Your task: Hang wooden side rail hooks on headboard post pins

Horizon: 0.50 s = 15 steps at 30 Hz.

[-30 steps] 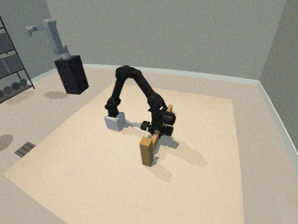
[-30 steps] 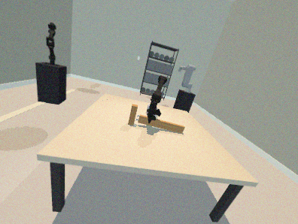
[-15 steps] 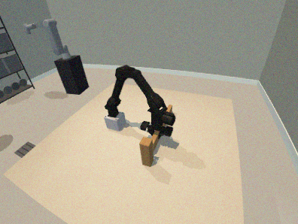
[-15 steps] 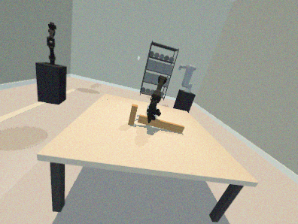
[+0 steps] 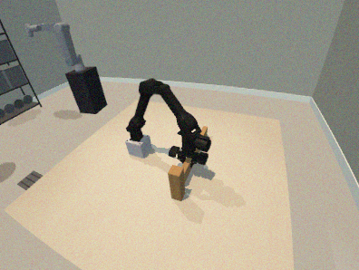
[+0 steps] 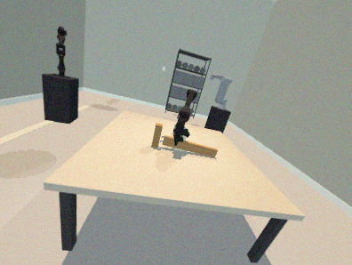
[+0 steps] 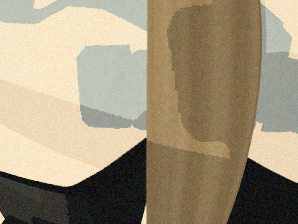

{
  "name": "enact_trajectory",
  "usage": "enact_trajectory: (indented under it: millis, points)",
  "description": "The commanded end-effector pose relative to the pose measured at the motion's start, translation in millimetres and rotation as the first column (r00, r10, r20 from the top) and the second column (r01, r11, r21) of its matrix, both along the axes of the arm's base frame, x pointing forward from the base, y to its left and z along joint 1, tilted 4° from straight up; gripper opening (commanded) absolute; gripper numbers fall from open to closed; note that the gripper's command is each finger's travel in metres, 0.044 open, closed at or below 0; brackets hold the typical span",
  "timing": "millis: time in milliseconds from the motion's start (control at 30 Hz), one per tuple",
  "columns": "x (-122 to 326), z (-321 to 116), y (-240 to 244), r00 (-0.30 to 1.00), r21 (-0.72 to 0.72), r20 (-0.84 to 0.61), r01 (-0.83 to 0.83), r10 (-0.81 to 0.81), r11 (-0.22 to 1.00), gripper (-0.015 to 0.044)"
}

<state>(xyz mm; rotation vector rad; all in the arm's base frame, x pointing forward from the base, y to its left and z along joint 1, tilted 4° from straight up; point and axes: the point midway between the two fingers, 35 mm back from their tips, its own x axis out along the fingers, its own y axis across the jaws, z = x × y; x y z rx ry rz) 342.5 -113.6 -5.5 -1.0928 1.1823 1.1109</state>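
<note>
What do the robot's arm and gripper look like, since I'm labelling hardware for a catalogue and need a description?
The arm is matte black, with slim links and chunky rounded joints. The gripper is black too; up close, its dark fingers show sloping edges, with a greyer patch at one side. I can make out no cables or markings.

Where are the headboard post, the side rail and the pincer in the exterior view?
headboard post [image 6: 156, 136]: exterior view, middle of its face
side rail [image 6: 202, 148]: exterior view, side face toward the far end
pincer [image 6: 178, 141]: exterior view, between its fingertips
</note>
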Motion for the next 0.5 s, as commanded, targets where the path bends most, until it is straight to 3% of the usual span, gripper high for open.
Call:
enact_trajectory:
  millis: [0,467]
  points:
    - [3.0,3.5,-3.2,1.0,-0.006,0.009,-0.005,0.005,1.0,0.0]
    - [4.4,3.3,-5.0,1.0,-0.006,0.009,-0.005,0.005,1.0,0.0]
